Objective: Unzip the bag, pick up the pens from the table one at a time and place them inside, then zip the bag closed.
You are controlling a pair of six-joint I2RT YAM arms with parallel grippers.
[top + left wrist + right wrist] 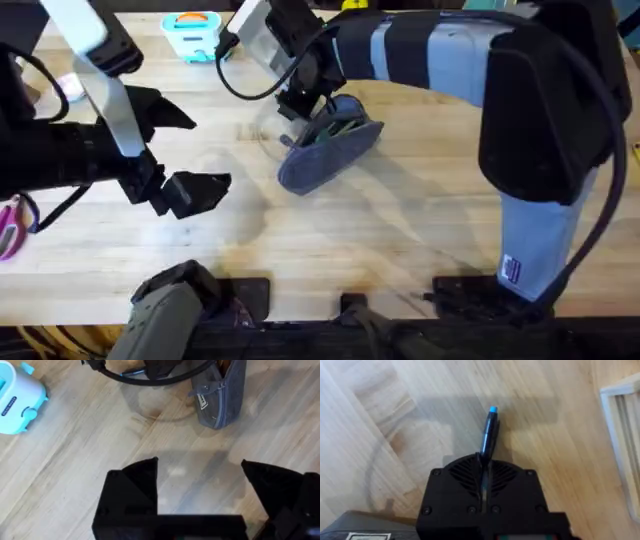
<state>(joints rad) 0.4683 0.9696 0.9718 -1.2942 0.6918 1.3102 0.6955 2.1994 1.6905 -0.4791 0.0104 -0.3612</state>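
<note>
Clamping a slim black pen [489, 435] with a blue end cap between its closed fingers, the right gripper [484, 477] hangs over the pale wooden table [395, 420]; in the right wrist view the pen juts out past the fingertips, its blue tip away from the gripper. In the overhead view the right gripper [300, 108] sits at the far left end of the bag [328, 155], low over the bare table just beside it, with the right arm [450, 50] reaching across from the right side. The bag, a blue-grey denim-like pouch, lies near the middle of the table [400, 230], tilted so its left end is nearer and its right end farther; dark slim items show inside its opening. In the left wrist view a small white label on the bag [220, 400] carries print too small to read.

The left gripper [200, 485] has its black fingers [135, 485] spread wide apart, holding nothing, above bare tabletop. Overhead, the left gripper [180, 160] hovers left of the bag and well apart from it.

A light-blue toy toaster [192, 34] stands at the far edge; lettering on its side in the left wrist view [17, 400] is illegible. Pink-handled scissors [10, 228] lie at the left edge.
</note>
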